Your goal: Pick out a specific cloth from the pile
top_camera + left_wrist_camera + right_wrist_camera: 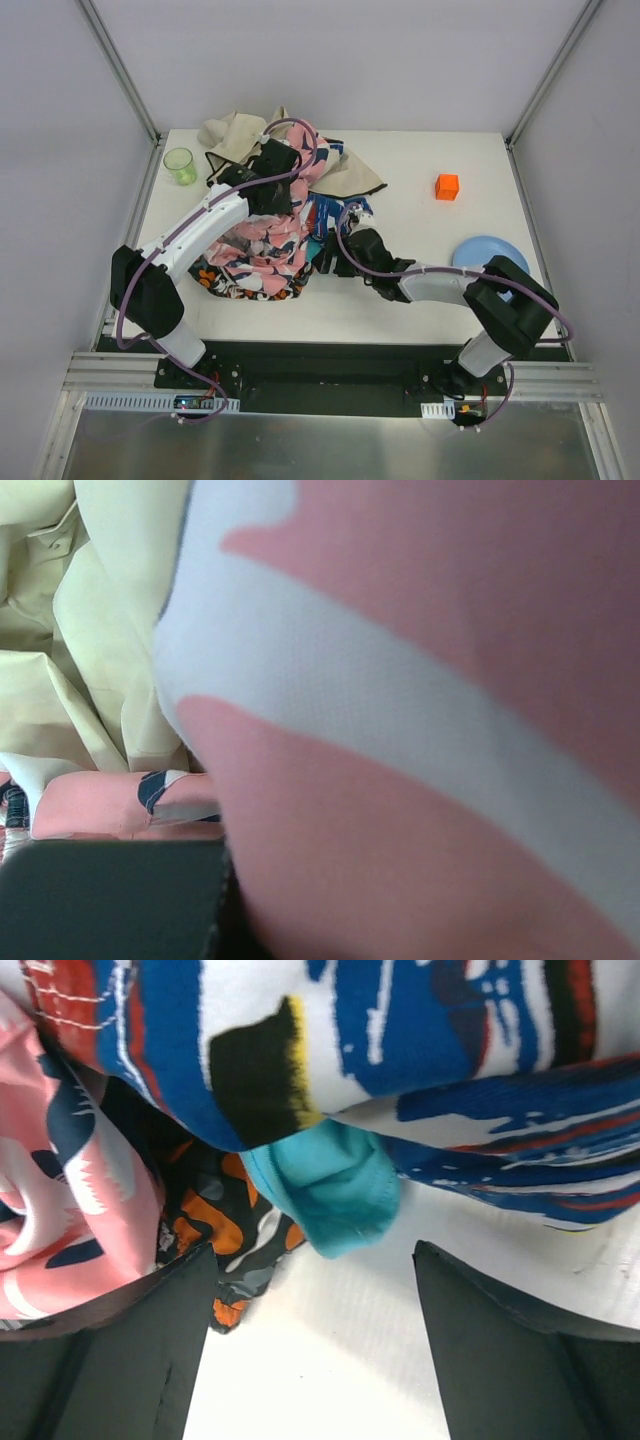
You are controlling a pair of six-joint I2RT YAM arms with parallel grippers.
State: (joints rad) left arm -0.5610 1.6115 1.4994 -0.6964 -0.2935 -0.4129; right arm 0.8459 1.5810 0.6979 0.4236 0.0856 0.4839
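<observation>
The cloth (325,1195), a plain turquoise fold, is seen at the right-hand edge of the pile (265,230), tucked under the blue-white-red patterned cloth (450,1050), with its lower tip hanging over the bare white surface. A black-orange patterned cloth (215,1210) is pressed against its left side, and a pink, navy and white patterned cloth (60,1160) is bunched further left.

The right gripper (312,1260) is held low, just short of the turquoise fold, with its 2 fingers spread wide and nothing between them. The left gripper (278,178) is buried in the upper part of the heap. Its wrist view is almost filled by pink and white fabric, with a beige garment (90,630) at the left, so it cannot be told whether that gripper is clenched or released.

The heap is laid on the left half of a white table (470,150). A green cup (180,165) is placed near the far left corner, apart from the clothes. An orange cube (447,186) is set to the right, and a light blue plate (475,252) lies near the right edge, partly covered by the right arm.

The table is enclosed by plain pale grey walls (330,60), with aluminium posts (120,65) at the 2 far corners. A black base plate (330,365) carries both arm bases at the near edge.
</observation>
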